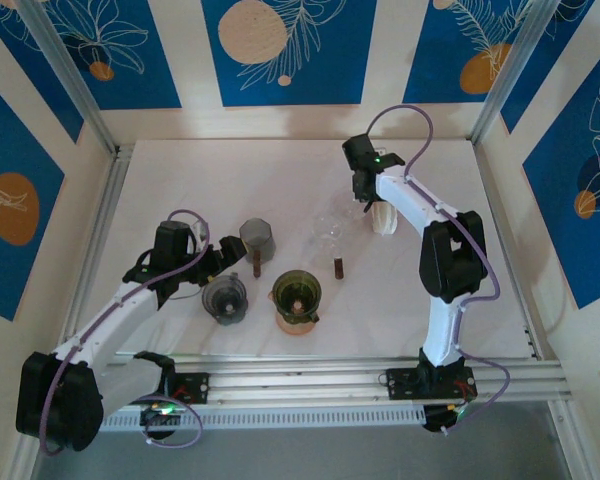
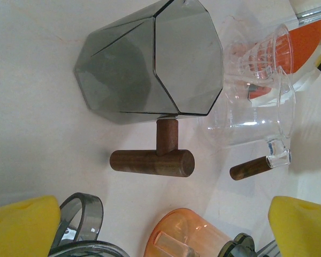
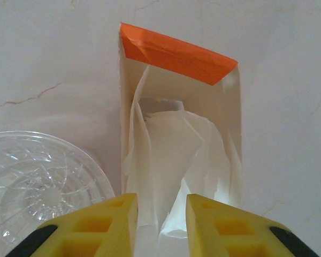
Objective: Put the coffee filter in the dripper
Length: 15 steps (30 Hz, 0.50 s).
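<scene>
A cream box with an orange flap lies at the back right, and white paper coffee filters stick out of it. My right gripper is at the box mouth with its yellow fingers a little apart, and a filter's edge lies loose between them. A clear glass dripper sits just left of the box. A smoky grey dripper with a wooden handle stands upright in front of my left gripper, which is wide open and empty.
A grey glass vessel and an orange cup with a dark green top stand near the front, close under my left gripper. The clear glass server's wooden handle points toward the front. Metal frame posts border the white table.
</scene>
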### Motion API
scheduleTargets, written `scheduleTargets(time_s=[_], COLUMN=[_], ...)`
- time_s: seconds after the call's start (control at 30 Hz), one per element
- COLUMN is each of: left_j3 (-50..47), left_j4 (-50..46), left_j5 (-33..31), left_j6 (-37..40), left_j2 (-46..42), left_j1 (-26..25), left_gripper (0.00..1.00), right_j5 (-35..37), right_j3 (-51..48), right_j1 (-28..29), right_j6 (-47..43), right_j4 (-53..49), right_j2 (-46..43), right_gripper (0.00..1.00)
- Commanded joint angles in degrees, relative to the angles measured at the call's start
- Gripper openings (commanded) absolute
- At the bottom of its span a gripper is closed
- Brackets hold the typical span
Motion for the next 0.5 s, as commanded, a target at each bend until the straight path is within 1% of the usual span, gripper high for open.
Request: scheduleTargets(time_s=[0.0, 0.2, 0.37, 0.47], left_j3=[-0.2, -0.2, -0.2, -0.3], left_j4=[0.8, 1.2, 2.0, 2.4], left_j5=[1.4, 1.4, 1.9, 2.4], left_j6=[-0.8, -0.7, -0.5, -0.3], left_j2=[0.5, 0.6, 0.8, 0.8], left_j1=[-0.6, -0.6, -0.6, -0.6], left_gripper=[1.00, 1.00, 1.00, 1.00], right_j5=[-1.7, -4.4, -6.9, -7.7], right_j3=[0.6, -0.9, -0.2, -1.9], right_j1=[-0.4, -1.2, -1.8, -2.5], right_j6=[3.2, 7.8, 10.3, 12.6], right_j4=[0.9, 0.9, -3.0, -3.6], right_j2=[-5.2, -10.1, -9.6, -9.9], right_gripper=[0.31, 0.29, 0.29, 0.29])
